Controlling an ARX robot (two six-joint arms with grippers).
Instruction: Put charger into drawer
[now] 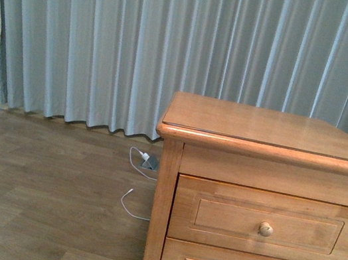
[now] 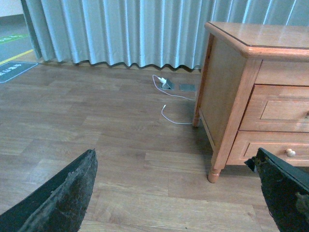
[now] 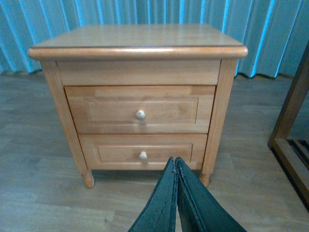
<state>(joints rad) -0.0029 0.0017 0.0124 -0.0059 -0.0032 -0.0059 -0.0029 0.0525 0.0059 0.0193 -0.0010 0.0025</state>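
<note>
In front of the nightstand (image 3: 137, 96), the right gripper (image 3: 175, 166) hangs pinched together and empty; the left gripper (image 2: 174, 193) gapes wide, empty too. The upper drawer (image 1: 268, 223) is closed, so its knob (image 3: 140, 114) likely needs pulling first. No black-cabled charger shows anywhere; only the front and left wrist views show a white-cabled charger (image 1: 148, 160) on the floor.
</note>
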